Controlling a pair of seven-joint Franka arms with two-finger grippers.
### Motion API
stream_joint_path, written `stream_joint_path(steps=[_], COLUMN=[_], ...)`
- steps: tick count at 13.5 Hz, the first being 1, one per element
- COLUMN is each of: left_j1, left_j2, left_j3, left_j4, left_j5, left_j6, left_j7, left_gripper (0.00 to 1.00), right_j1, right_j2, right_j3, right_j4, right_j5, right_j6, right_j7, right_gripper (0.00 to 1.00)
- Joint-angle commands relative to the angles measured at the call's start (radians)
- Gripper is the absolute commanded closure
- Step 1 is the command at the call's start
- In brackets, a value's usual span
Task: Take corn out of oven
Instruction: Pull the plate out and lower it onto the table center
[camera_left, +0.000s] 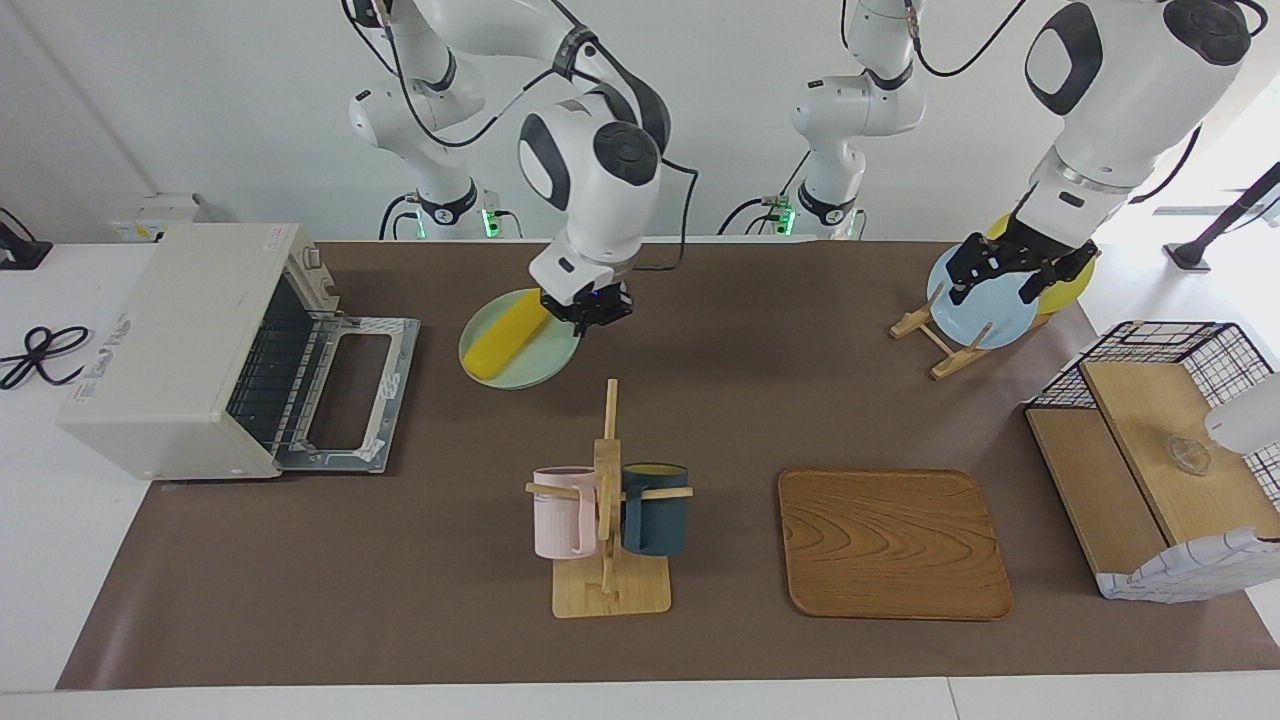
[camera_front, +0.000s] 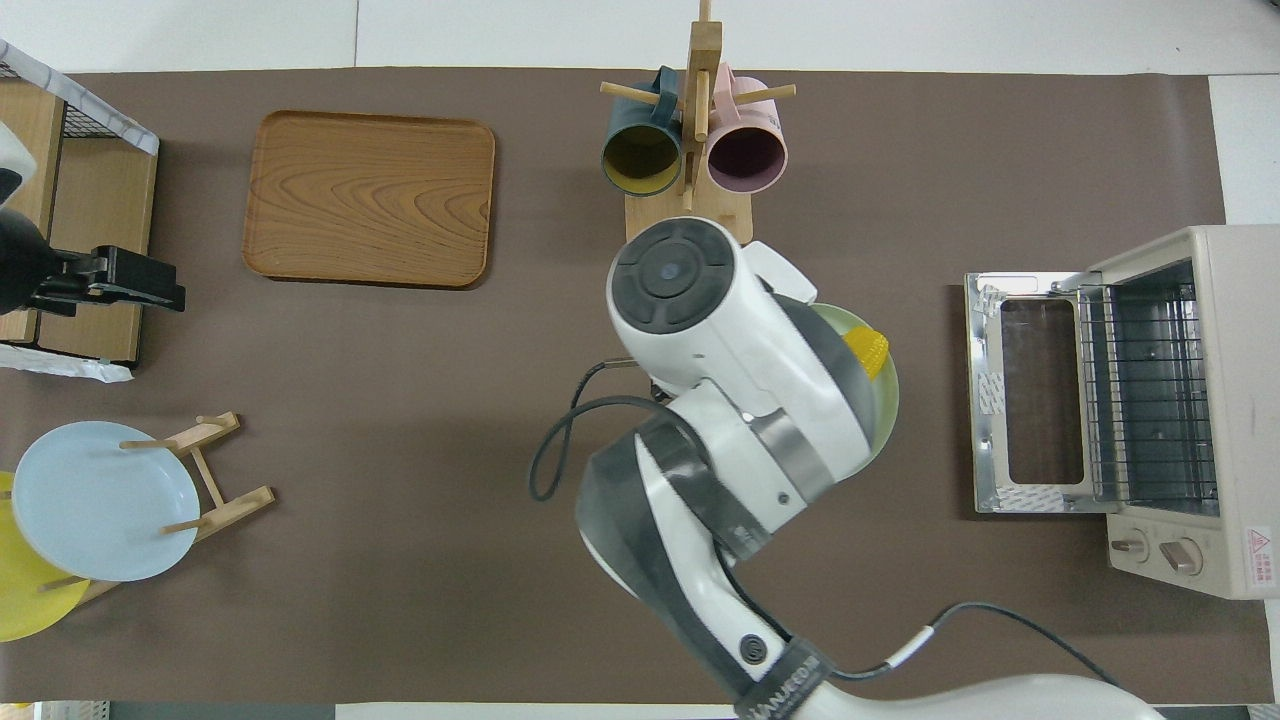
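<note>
The corn (camera_left: 510, 330) lies flat on the mint-green plate (camera_left: 530, 375), beside the oven's open door. In the overhead view only the corn's tip (camera_front: 866, 350) and the plate's rim (camera_front: 885, 410) show past the arm. My right gripper (camera_left: 588, 308) holds the plate up by its rim, at the corn's end nearer the robots; the arm hides it from overhead. The off-white oven (camera_left: 170, 340) stands at the right arm's end with its door (camera_left: 350, 390) dropped flat and its wire rack (camera_front: 1145, 390) bare. My left gripper (camera_left: 1005, 285) is open and empty, raised near the plate rack.
A wooden mug tree (camera_left: 607, 500) with a pink and a dark blue mug stands farther from the robots than the plate. A wooden tray (camera_left: 893, 543) lies beside it. A wire-and-wood basket (camera_left: 1160, 450) and a rack with a blue plate (camera_left: 985, 310) and a yellow plate (camera_left: 1065, 285) stand at the left arm's end.
</note>
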Motion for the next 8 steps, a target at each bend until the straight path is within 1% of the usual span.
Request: stream_joint_path(steps=[1,3,4,6,7,8], left_j1=[0.004,0.004,0.001,0.001,0.001,0.001], left_j2=[-0.028,-0.030,-0.030,-0.030,-0.030,-0.030], left_j3=[0.001,0.001,0.003,0.001,0.001,0.001], left_j4=[-0.041,-0.046,-0.046,-0.047,-0.049,-0.055], left_j5=[0.019,0.019,0.019,0.019,0.019,0.019], left_j6=[0.033,0.034,0.034,0.042,0.047,0.050], left_j7=[0.011,0.008,0.007,0.007,0.007,0.007], left_gripper=[0.00,0.00,0.00,0.00,0.00,0.00], right_j1=[0.038,0.051,0.054,0.054,0.052,0.052], right_j2=[0.185,0.199,0.197,0.185,0.184,0.176], right_j3=[-0.002,0.011,0.012,0.018,0.018,0.018], right_j4=[0.220,0.200,0.159,0.100,0.086,0.051], right_j5=[0.010,0.018,0.030,0.044,0.079,0.107], right_j6=[-0.040,0.095,0.144,0.186,0.204,0.236], right_j7=[0.066,0.080,0.080,0.082,0.091,0.098], right_gripper=[1.00,1.00,1.00,1.00,1.00,1.00])
